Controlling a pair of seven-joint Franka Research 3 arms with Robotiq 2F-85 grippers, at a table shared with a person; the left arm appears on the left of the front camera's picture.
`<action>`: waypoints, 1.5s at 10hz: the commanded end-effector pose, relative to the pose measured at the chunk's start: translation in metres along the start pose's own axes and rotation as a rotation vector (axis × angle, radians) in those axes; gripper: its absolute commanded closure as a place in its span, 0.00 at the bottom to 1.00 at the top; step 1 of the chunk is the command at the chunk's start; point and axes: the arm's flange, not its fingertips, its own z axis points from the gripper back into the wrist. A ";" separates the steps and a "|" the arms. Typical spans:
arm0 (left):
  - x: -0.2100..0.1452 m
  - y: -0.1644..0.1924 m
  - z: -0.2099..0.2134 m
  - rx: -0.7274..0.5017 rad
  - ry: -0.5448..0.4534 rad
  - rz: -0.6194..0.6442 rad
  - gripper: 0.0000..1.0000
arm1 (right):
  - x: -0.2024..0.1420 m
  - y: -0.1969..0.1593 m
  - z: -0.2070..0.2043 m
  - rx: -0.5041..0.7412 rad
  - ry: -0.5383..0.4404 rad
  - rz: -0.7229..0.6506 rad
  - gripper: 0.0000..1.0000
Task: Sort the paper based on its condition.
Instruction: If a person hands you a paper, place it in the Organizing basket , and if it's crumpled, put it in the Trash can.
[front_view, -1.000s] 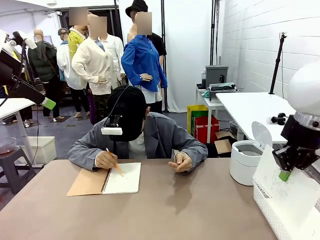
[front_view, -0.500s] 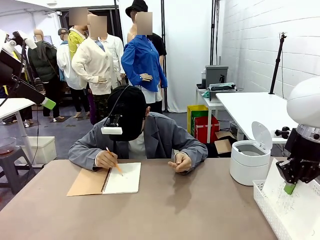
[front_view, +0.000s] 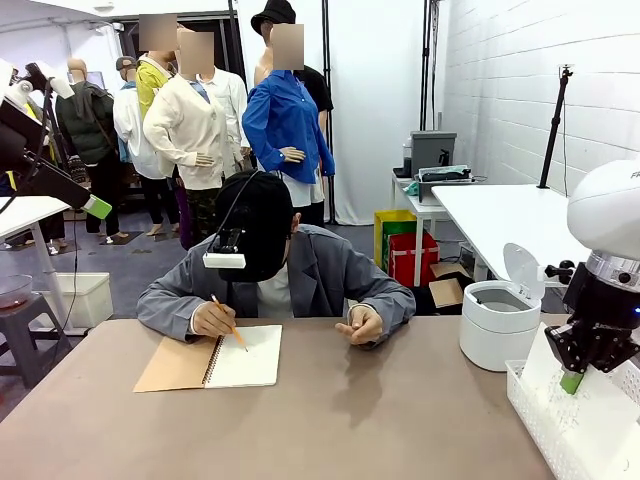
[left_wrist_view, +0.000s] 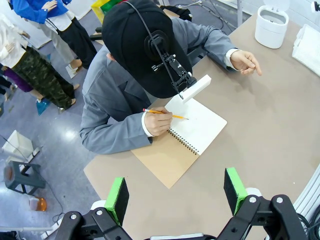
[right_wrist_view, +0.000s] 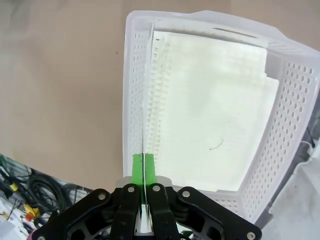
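Brown table first. At the lower right of the front view there's one white perforated plastic basket, with at least two flat hole-punched sheets stacked inside. One more sheet stands on edge over it, pinched between the right gripper's green pads. The left gripper has its jaws spread wide with nothing in them.

**A:** Any writing you can read?

**B:** None. The top sheet in the white basket has one small curled pencil mark, not a letter.

**A:** And the held sheet?

**B:** It is pinched in the right claw and stands edge-on, so nothing is legible. The spiral notebook page looks blank. A dark stroke on the right arm is cut off by the frame edge.
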 end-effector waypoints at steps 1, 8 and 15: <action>0.000 0.000 0.000 0.002 -0.002 0.001 0.00 | -0.001 -0.001 0.002 -0.014 -0.004 0.013 1.00; 0.000 0.000 0.000 0.002 -0.002 0.001 0.00 | 0.001 -0.005 -0.003 -0.025 0.005 -0.036 0.42; 0.000 0.000 0.000 0.002 -0.002 0.001 0.00 | 0.001 -0.013 0.022 -0.241 -0.030 -0.081 0.00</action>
